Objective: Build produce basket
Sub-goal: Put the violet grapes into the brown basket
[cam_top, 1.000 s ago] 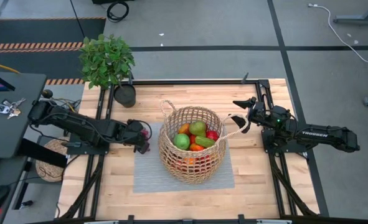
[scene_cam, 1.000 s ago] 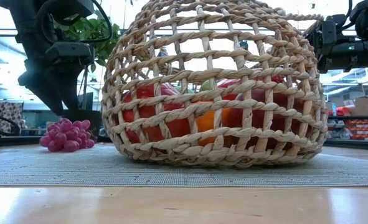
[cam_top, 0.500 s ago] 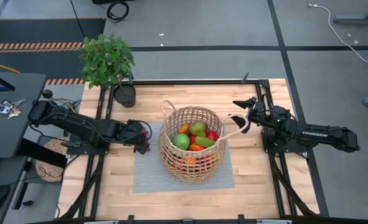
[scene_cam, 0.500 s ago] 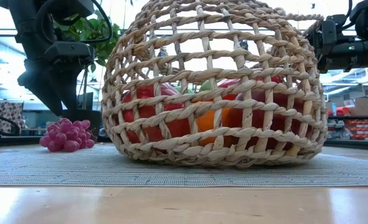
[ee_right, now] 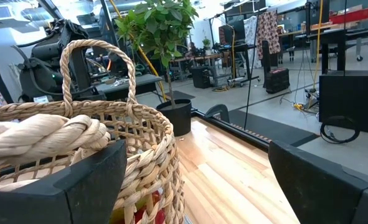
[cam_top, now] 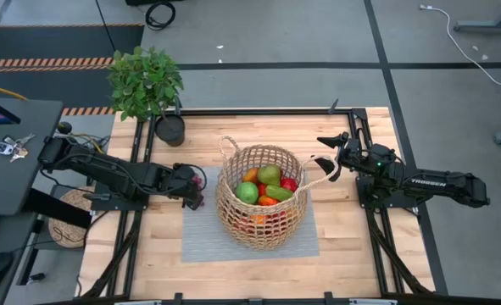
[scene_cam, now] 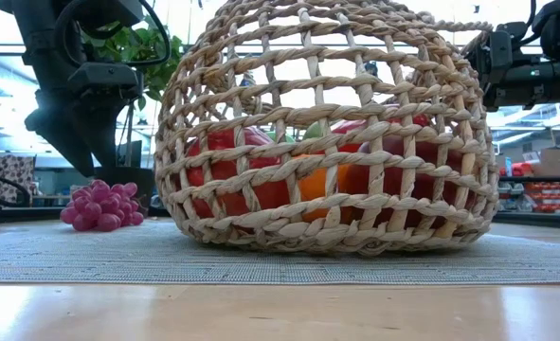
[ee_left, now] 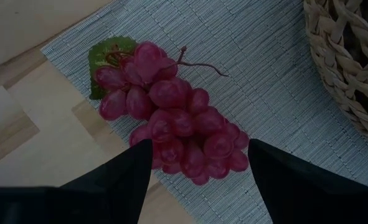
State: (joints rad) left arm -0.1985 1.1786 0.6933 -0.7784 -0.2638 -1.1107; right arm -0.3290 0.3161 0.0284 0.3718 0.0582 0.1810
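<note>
Step in hand: grape bunch (ee_left: 174,124) pickup, last produce outside wicker basket (cam_top: 260,196), at its 9 o'clock on mat. Left tool (ee_left: 199,165) open, above grapes. Closure, lift needed. Right tool (cam_top: 325,155) open, parked at 3 o'clock

Wicker basket (ee_right: 78,155) close by, loop handle (ee_right: 96,68) standing upright on the rim, nearer handle thick across the foreground. Red and yellow produce (ee_right: 143,208) glimpsed through the weave. Two dark fingers (ee_right: 78,186) spread wide apart. Potted plant (ee_right: 162,37) behind on wooden table (ee_right: 227,174).
</note>
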